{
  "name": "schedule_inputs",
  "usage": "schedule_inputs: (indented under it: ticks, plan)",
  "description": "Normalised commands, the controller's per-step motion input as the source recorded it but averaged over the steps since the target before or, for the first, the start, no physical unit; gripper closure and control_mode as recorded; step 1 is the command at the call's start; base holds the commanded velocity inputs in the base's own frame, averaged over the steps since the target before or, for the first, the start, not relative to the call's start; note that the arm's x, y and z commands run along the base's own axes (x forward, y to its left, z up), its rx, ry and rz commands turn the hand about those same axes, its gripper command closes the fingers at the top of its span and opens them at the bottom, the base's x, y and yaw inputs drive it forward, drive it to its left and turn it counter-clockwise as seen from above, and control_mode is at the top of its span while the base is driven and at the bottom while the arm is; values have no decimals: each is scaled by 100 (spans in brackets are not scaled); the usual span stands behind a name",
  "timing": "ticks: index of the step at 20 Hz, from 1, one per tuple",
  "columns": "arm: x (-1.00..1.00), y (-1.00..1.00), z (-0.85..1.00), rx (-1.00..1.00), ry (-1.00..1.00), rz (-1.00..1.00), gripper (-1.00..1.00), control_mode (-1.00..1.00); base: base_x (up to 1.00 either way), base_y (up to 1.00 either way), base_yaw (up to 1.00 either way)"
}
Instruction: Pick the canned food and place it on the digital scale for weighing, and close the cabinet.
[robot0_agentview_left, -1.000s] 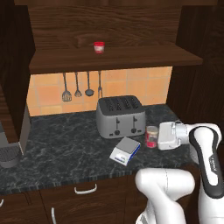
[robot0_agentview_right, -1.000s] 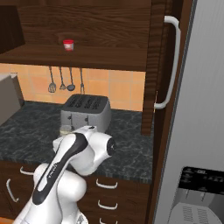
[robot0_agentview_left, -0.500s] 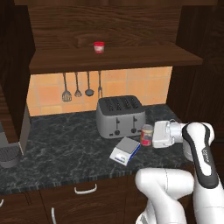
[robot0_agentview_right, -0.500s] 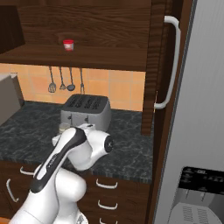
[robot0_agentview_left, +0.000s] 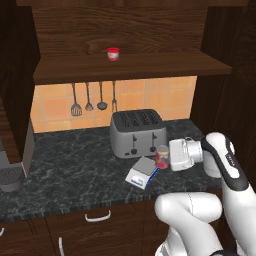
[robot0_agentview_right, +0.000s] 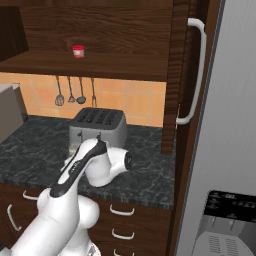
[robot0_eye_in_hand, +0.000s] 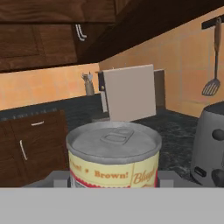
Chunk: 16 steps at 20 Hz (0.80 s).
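Here the hand (robot0_agentview_left: 166, 156) grips the canned food (robot0_eye_in_hand: 114, 155), its silver pull-tab lid above a cream-and-red label.

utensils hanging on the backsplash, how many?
4. All hang in a row under the shelf, left of and above the toaster: slotted spatula, spoon, ladle, fork. Any others past the cabinet side would be hidden.

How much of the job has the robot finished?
Done: the canned food is picked up, held in the claw. In hand: carrying it beside the digital scale, not yet on it. Left: setting it down, then closing the cabinet, whose door stands open.
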Motion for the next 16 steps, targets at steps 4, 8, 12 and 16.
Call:
schedule_inputs:
  ticks: [4, 8, 12, 16]
  plan:
    - [24, 1, -31, 1, -2, 13, 100, -100, 0, 0, 0]
    - [20, 1, -29, 1, -7, 1, 100, -100, 0, 0, 0]
    - [7, 15, -23, 0, -10, -4, 100, -100, 0, 0, 0]
    - [4, 12, -11, 0, -2, -2, 100, -100, 0, 0, 0]
